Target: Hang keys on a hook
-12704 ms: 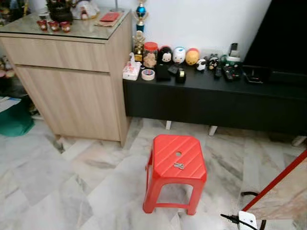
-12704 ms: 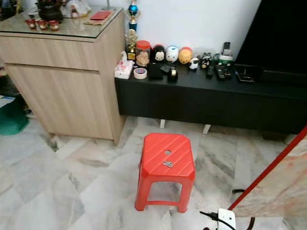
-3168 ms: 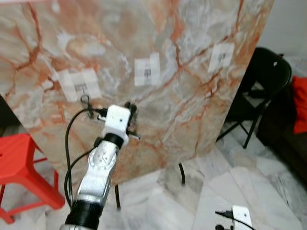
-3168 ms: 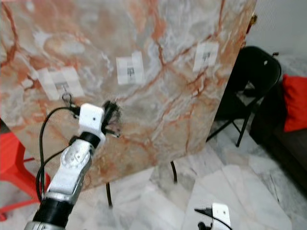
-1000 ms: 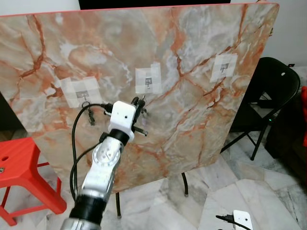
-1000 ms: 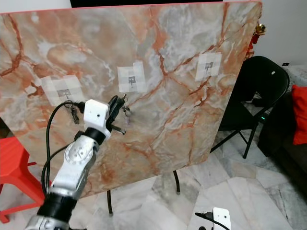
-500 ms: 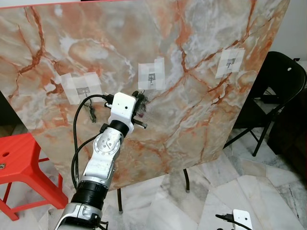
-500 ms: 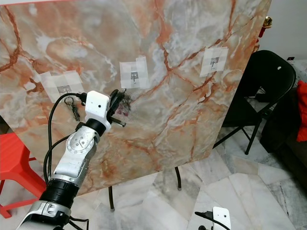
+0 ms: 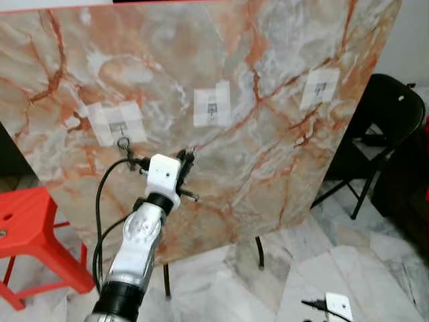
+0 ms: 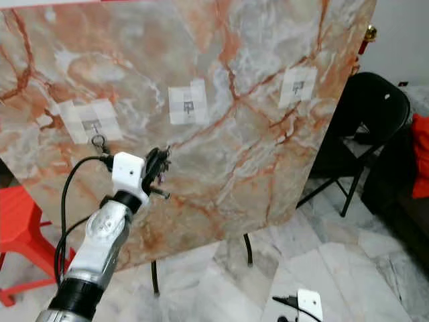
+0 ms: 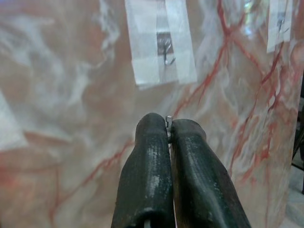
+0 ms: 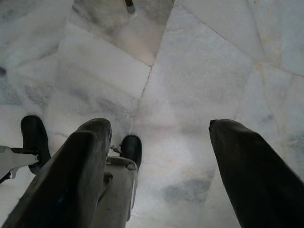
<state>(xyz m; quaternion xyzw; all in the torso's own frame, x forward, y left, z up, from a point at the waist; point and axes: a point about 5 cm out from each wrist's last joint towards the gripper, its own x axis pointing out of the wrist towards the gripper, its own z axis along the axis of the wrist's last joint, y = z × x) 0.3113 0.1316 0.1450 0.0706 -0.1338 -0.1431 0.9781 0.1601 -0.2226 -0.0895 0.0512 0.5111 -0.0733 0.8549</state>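
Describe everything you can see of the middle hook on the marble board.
The middle hook is a small thin metal hook on a dark square backing, fixed to the marble-patterned board under crossed strips of pale translucent tape. It looks empty, with nothing hanging from it. The left gripper is just below and in front of it, fingers shut on a small metal piece, apparently the keys, not touching the hook.

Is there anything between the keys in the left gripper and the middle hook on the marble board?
Nothing visible stands in the way. The left gripper is shut on the keys just below the middle hook, with bare marble board between them.
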